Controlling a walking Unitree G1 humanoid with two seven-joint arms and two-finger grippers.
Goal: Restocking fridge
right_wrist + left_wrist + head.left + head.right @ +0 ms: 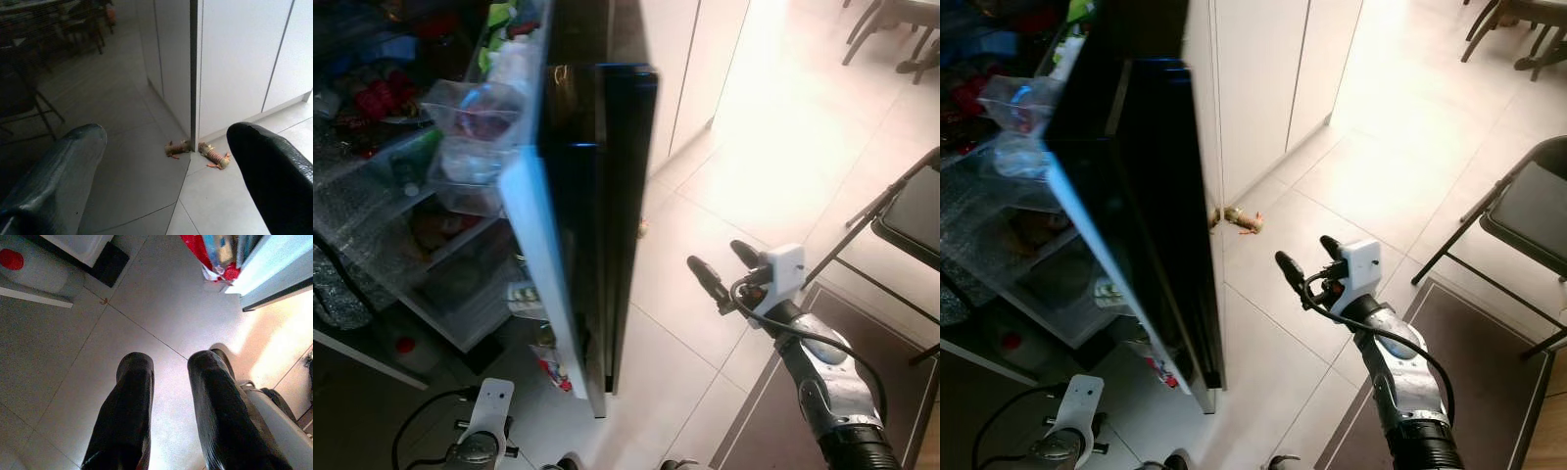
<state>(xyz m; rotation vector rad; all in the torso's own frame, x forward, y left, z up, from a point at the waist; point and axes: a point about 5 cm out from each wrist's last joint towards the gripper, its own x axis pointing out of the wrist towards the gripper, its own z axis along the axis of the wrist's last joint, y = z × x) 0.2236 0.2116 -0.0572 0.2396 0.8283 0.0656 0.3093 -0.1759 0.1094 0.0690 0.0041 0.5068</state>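
Left eye view: the fridge door (582, 206) stands wide open, edge-on down the middle of the frame, with the fridge shelves (401, 196) packed with food in the upper left.

Door bins: clear tubs and packets (475, 117) sit on the inner side of the door, at upper left, beside the shelves.

Right gripper (722, 271): raised at centre right of the frame, well apart from the door's dark outer face, its fingers spread and empty.

Why it is held so: my guess is it is lined up to push the door shut or to swing it, since nothing is in its grasp.

Door against fingers: in the right wrist view the glossy door face (98, 88) takes up the left half, ahead of the two fingers (63, 166) and not touching them.

Floor toy: a small orange striped thing (213, 154) lies on the tiles at the foot of the door edge, mirrored in the gloss.

Left gripper (168, 396): low at lower left, pointing at the floor tiles (73, 382), fingers parted a little and holding nothing.

Cupboards: white cupboard doors (1263, 78) stand behind the fridge door, at upper centre.

Chair: a dark folding chair (1528, 215) stands at the right edge.
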